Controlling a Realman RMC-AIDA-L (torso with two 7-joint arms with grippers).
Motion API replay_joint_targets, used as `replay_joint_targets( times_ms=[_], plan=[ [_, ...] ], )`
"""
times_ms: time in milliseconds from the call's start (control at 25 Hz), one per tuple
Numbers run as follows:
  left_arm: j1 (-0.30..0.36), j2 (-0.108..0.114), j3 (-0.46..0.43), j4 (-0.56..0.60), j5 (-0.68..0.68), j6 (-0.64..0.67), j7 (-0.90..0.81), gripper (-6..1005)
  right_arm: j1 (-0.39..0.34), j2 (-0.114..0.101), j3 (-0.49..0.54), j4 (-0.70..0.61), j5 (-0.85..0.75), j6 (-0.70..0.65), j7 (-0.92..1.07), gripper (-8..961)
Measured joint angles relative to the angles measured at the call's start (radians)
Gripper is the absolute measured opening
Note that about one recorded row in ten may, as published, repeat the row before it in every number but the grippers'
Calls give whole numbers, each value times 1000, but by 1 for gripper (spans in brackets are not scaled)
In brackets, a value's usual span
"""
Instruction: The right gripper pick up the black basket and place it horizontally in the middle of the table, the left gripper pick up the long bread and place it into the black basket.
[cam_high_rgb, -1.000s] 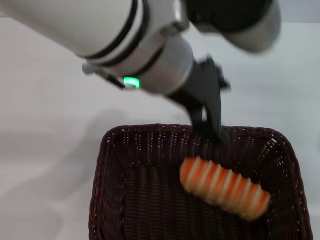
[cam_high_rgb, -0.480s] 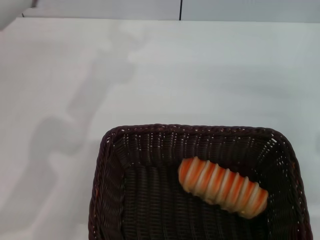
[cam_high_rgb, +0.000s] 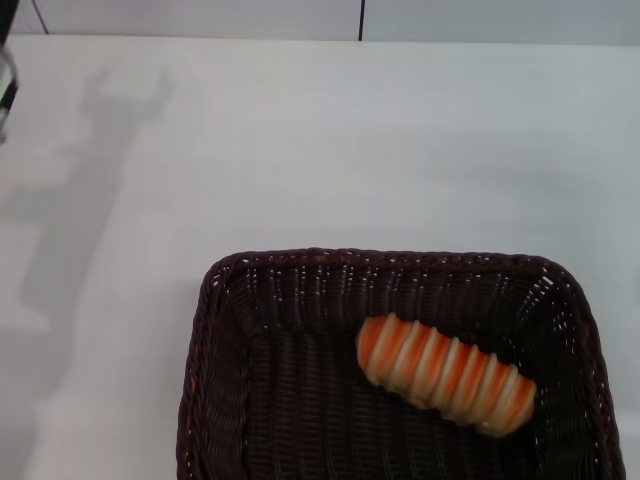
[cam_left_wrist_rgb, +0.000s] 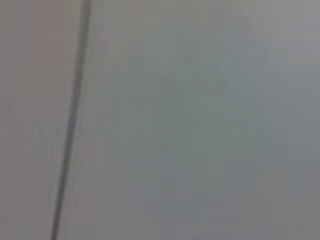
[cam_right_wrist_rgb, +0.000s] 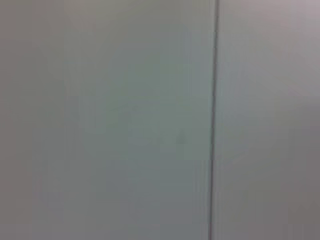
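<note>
While I monitor head cam: long bread (cam_high_rgb: 445, 374) lies diagonal inside black basket (cam_high_rgb: 232, 300), resting on basket floor, right of ctr. Basket sits on table (cam_high_rgb: 330, 150), near edge, long side across my view. Sliver of left arm (cam_high_rgb: 6, 75) at far left edge. Neither gripper visible; finger state: left open, right can't tell. Both wrist cams show only grey panel w/ dark seam (cam_left_wrist_rgb: 70, 125).

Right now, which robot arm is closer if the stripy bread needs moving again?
Probably the left. Only a sliver of that arm shows at the head view's left edge; the right arm is out of sight. The orange-and-cream ridged loaf already lies inside the dark woven wicker basket, so nothing seems left.
</note>
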Motion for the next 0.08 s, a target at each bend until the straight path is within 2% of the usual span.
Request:
replay_joint_targets(
  times_ms=[80],
  plan=[
    [11, 1, -6, 49, 0, 53, -47, 847, -25, -3, 5, -26, 29, 9, 0, 365]
  ],
)
